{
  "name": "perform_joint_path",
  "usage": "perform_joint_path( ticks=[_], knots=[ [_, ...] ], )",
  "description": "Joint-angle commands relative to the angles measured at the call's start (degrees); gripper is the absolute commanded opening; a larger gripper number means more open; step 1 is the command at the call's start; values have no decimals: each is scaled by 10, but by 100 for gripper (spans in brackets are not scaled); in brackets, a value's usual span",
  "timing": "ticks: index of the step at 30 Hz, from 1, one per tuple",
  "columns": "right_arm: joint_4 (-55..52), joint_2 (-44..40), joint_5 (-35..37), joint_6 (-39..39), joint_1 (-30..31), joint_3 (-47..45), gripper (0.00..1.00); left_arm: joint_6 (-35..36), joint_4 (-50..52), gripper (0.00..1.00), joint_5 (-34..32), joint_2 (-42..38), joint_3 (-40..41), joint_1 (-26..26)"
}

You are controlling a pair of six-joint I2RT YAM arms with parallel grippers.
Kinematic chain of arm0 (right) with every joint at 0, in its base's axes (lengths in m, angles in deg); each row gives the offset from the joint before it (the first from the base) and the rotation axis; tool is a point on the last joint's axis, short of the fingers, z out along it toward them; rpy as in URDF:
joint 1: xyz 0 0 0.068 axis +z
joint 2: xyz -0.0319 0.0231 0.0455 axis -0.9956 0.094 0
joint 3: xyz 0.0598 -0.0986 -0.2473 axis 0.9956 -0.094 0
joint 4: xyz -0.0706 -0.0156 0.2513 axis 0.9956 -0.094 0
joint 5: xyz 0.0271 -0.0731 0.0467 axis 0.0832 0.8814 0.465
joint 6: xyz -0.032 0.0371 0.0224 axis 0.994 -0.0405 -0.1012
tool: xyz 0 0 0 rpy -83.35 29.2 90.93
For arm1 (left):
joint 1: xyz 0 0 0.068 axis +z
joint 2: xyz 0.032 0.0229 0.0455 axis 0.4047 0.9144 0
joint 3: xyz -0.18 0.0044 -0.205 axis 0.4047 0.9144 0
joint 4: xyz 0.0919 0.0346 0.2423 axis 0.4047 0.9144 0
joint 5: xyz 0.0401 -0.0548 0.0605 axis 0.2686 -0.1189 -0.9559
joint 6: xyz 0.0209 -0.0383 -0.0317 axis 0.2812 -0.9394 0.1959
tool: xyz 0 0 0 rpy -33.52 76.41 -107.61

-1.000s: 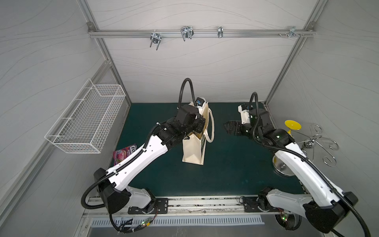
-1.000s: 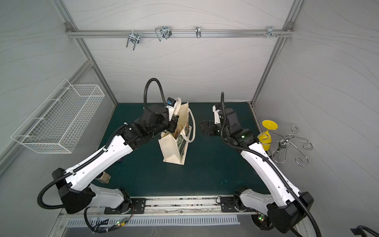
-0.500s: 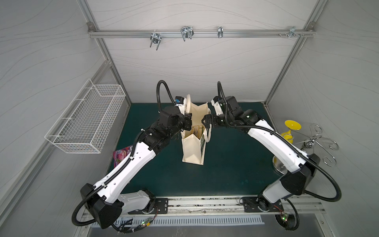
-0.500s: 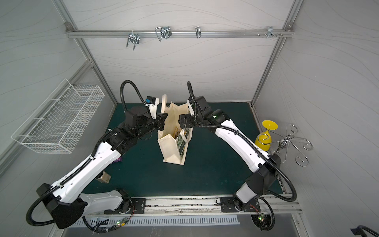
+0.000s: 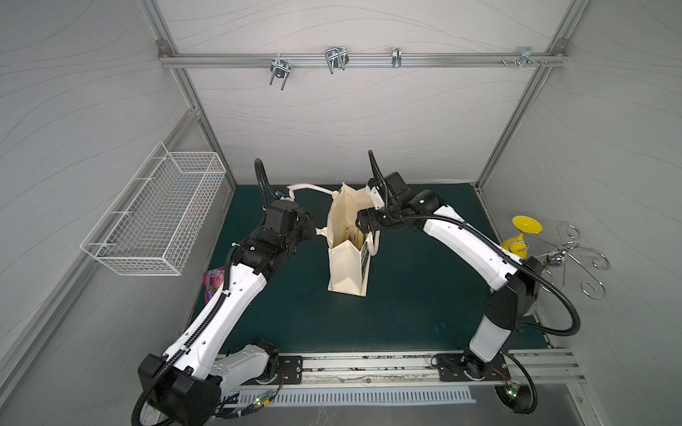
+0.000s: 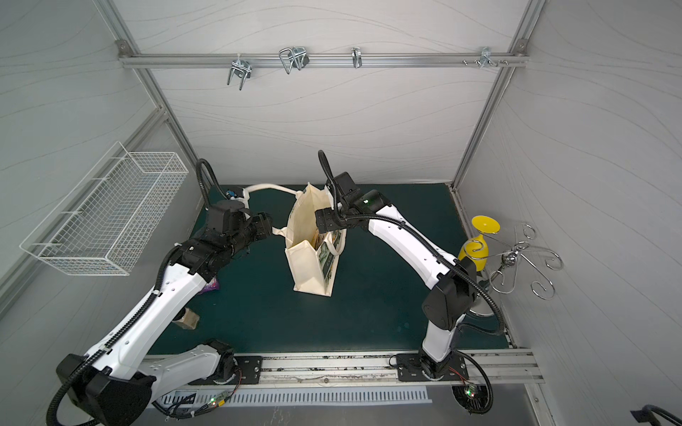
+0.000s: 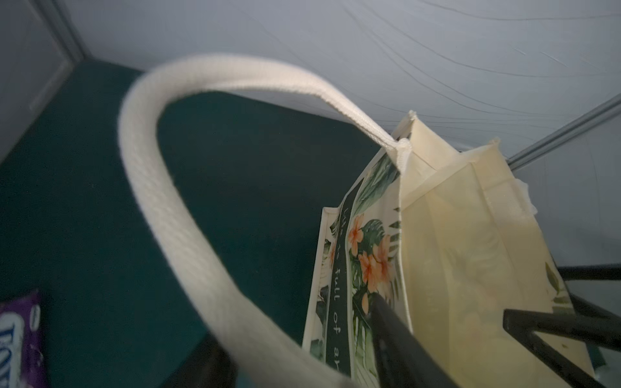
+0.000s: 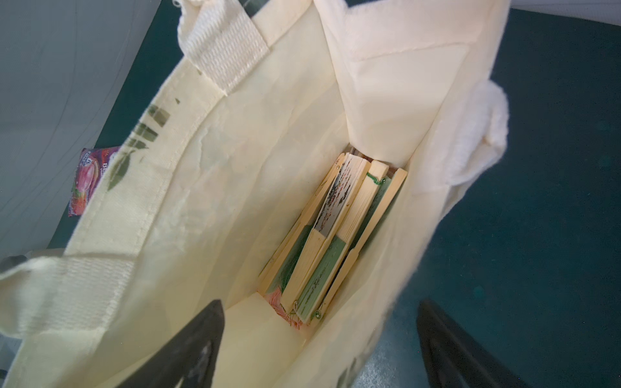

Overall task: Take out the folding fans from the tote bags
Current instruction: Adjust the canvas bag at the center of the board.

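Tote bag partly hides folding fans, seemingly stacked.

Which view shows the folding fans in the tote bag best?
The right wrist view: it looks down into the tote bag onto the folding fans. Both top views show a sliver; the left wrist view, none.

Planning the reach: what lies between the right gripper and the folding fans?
In the right wrist view, only the tote bag's bare interior; the right gripper straddles its side wall above the folding fans.
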Motion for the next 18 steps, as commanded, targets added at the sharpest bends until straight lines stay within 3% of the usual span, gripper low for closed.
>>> perform_joint_path(
  ticks=[1,8,12,18],
  knots=[
    [-24,5,7,11,6,12,84,-19,42,96,-12,7,-16,9],
    [-31,12,4,16,7,10,66,-5,102,99,-56,5,-62,13],
    [-27,15,4,23,14,8,55,-9,96,99,11,9,-78,13],
    [-23,19,2,26,25,6,49,-12,82,92,132,67,-108,12]
  ],
)
